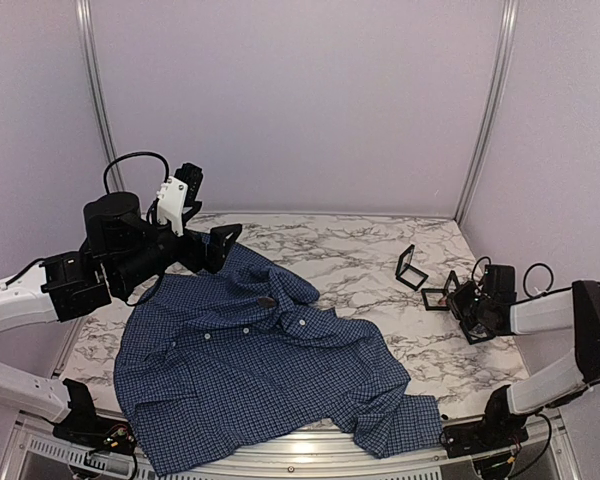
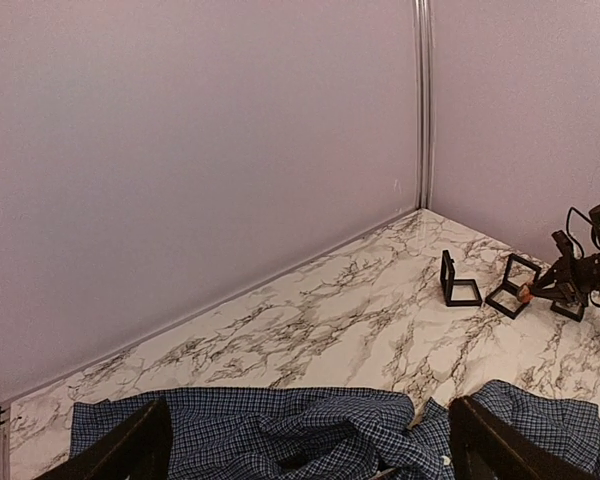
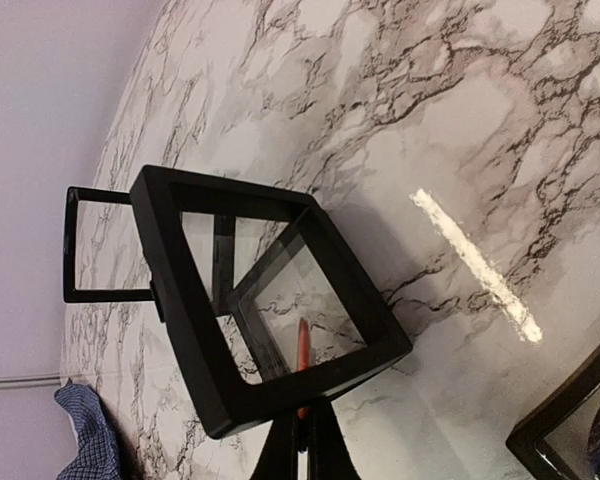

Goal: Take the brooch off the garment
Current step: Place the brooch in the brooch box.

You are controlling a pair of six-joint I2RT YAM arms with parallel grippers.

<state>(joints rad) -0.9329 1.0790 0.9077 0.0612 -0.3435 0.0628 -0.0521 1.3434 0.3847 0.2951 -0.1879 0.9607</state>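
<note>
The garment [image 1: 250, 370], a dark blue checked shirt, lies spread over the left and front of the marble table, with a cuff [image 3: 85, 430] just showing in the right wrist view. My left gripper [image 1: 220, 245] hangs open over its collar [image 2: 310, 430], with nothing between the fingers [image 2: 130, 445]. At the right, my right gripper [image 3: 305, 440] is shut on the brooch [image 3: 303, 350]. The brooch is seen edge-on as a thin orange sliver, behind the clear window of a hinged black frame box [image 3: 270, 300]. From the left wrist it is an orange speck [image 2: 525, 293] at the right fingertips, well away from the shirt.
Three black frame boxes stand at the right: one open at the back [image 1: 411, 268], one at the right fingertips [image 1: 438, 297], one under the right wrist [image 1: 477, 330]. The third one's corner [image 3: 570, 420] holds something bluish. Pale walls close the back and sides.
</note>
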